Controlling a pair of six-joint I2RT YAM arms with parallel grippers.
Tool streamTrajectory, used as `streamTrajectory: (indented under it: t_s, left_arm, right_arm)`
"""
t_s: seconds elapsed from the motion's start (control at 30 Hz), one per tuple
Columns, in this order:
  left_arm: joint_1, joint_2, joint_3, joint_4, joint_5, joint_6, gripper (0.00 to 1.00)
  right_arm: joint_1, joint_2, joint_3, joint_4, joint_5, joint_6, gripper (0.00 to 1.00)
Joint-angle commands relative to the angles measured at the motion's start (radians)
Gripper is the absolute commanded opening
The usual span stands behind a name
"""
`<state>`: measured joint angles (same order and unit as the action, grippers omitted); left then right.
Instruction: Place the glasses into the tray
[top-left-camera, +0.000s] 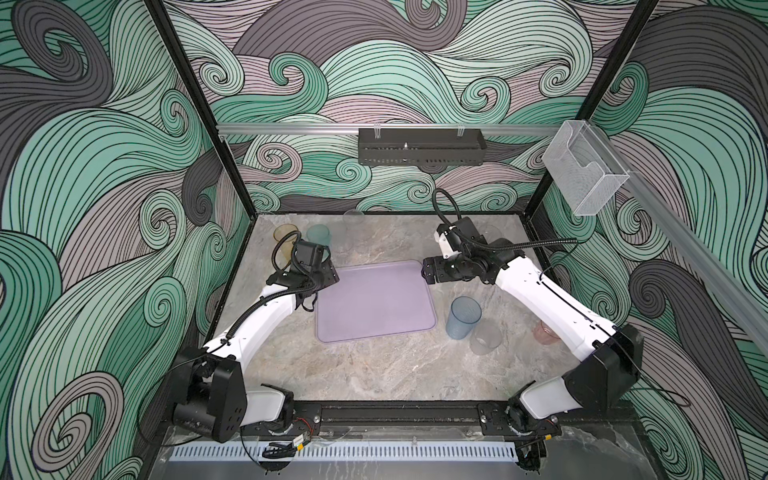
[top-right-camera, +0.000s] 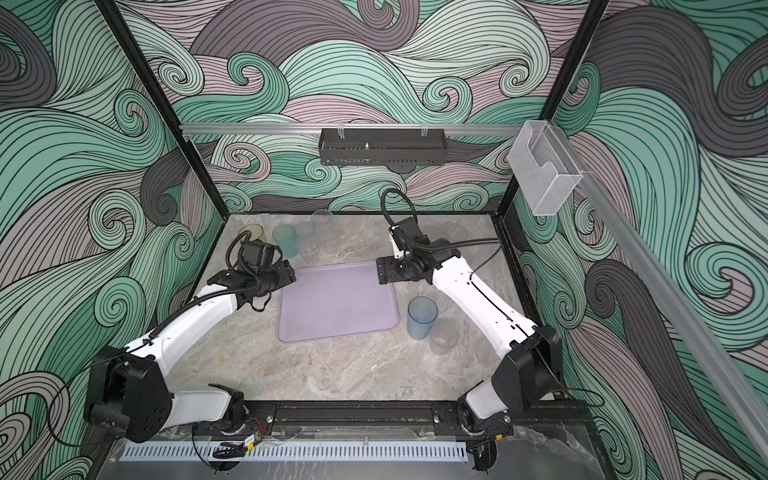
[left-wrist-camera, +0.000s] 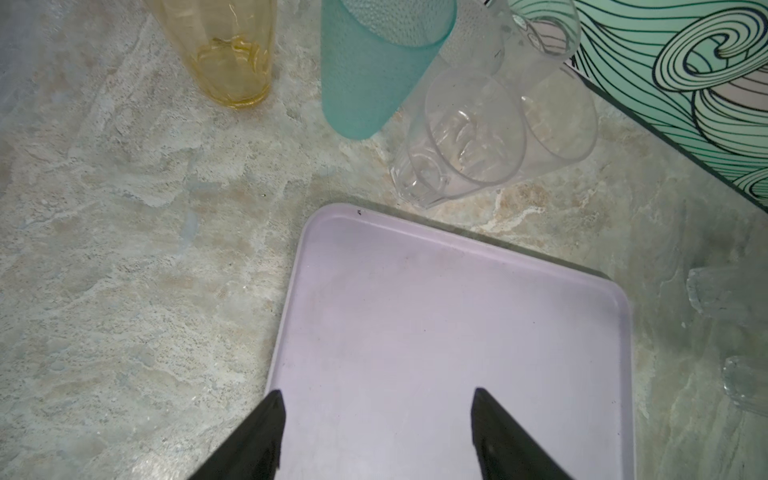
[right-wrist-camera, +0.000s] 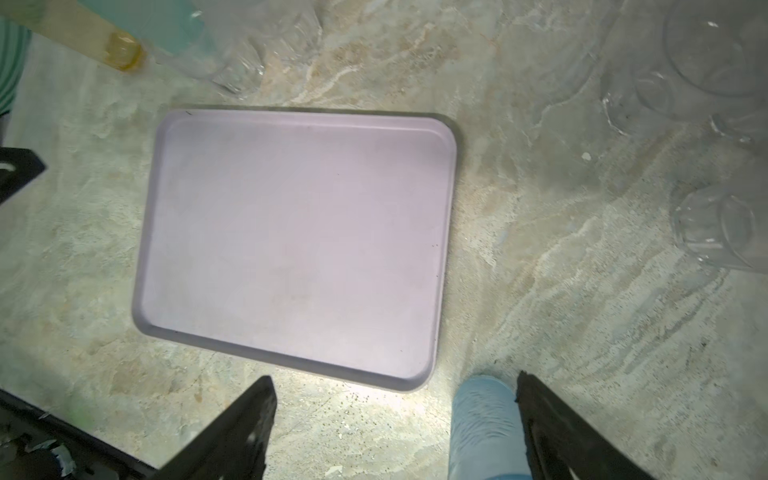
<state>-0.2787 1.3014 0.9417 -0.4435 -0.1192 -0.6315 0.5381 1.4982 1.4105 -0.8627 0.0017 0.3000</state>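
Marble worktop (top-left-camera: 374, 374), tray (top-left-camera: 374, 299) bare; left gripper (left-wrist-camera: 376, 399) and right gripper (right-wrist-camera: 394, 378) both gape empty. Crowded far-left-corner glasses (top-left-camera: 318, 235) could topple if clipped.

The right arm (top-left-camera: 548, 299) hides part of the pink cup (top-left-camera: 542, 333); the amber tumbler (top-left-camera: 284, 233) stands partly behind the left arm (top-left-camera: 266, 309).

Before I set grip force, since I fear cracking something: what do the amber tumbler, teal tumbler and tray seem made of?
Amber tumbler: smooth, glossy, see-through wall; plastic or glass, the look leaves it open.
Teal tumbler: frosted, pebbled, translucent wall; probably plastic.
Tray: opaque lavender, matte, faintly scuffed, with a moulded low rim; probably plastic.
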Motion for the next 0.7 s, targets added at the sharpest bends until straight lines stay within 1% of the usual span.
streamTrajectory:
  t_s: [0.0,0.07,0.13,0.2,0.23,0.3,0.33,0.43,0.53,0.6,0.67]
  left_arm:
    - [-0.033,-0.1,-0.046,-0.017,0.046,0.059,0.72]
    - [-0.089,-0.161,-0.092,0.024,0.017,0.067,0.72]
    - [-0.171,-0.2,-0.124,0.055,-0.055,0.096,0.72]
    - [-0.277,-0.219,-0.137,0.073,-0.132,0.148,0.72]
    - [-0.318,-0.22,-0.139,0.083,-0.153,0.17,0.72]
    - [-0.409,-0.212,-0.136,0.109,-0.171,0.215,0.72]
    - [-0.446,-0.204,-0.133,0.122,-0.171,0.234,0.73]
    - [-0.564,-0.165,-0.115,0.168,-0.194,0.291,0.73]
    - [-0.67,-0.139,-0.111,0.233,-0.263,0.339,0.75]
    - [-0.702,-0.131,-0.138,0.309,-0.259,0.357,0.76]
    - [-0.705,-0.117,-0.149,0.335,-0.233,0.365,0.77]
  right_arm:
    - [-0.034,-0.078,-0.033,-0.068,0.044,-0.015,0.85]
    - [-0.045,-0.121,-0.065,-0.08,0.061,-0.003,0.79]
    - [-0.051,-0.164,-0.104,-0.09,0.091,0.011,0.74]
    - [-0.07,-0.212,-0.137,-0.107,0.093,0.02,0.63]
    - [-0.077,-0.228,-0.149,-0.118,0.093,0.022,0.58]
    - [-0.096,-0.267,-0.169,-0.144,0.092,0.022,0.46]
    - [-0.103,-0.281,-0.176,-0.154,0.089,0.024,0.42]
    - [-0.12,-0.321,-0.217,-0.181,0.065,0.032,0.36]
    - [-0.132,-0.354,-0.258,-0.207,0.063,0.034,0.33]
    - [-0.14,-0.372,-0.273,-0.216,0.06,0.034,0.33]
    - [-0.145,-0.379,-0.281,-0.222,0.054,0.033,0.33]
